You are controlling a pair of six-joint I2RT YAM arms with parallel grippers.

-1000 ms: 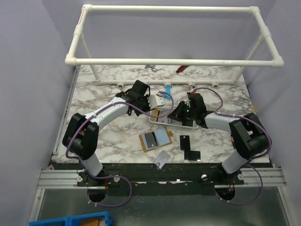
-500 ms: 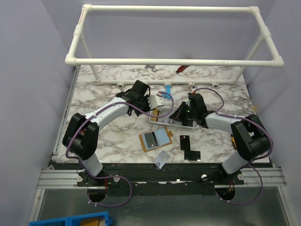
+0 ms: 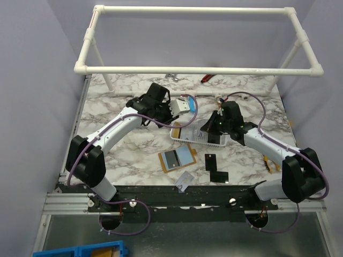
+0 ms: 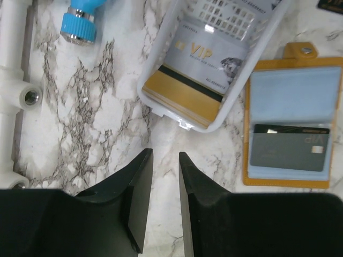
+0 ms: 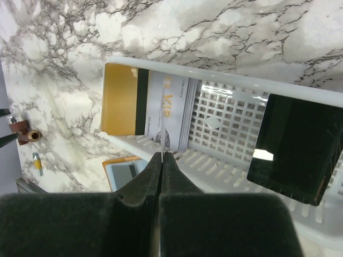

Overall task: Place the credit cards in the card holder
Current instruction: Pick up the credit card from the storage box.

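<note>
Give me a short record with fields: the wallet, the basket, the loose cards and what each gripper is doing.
card holder: orange-brown folding leather-like wallet, open on the marble table, one dark grey card in a clear pocket
basket: white mesh plastic basket holding a gold card, a silvery VIP card and a glossy black card
loose cards: two black cards and a silvery-white card on the table
left gripper: open, empty, beside the basket
right gripper: shut above the basket; grip unclear

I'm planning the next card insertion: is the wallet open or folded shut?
Open. The wallet lies spread flat on the table, clear pockets facing up, a dark card in one.
</note>
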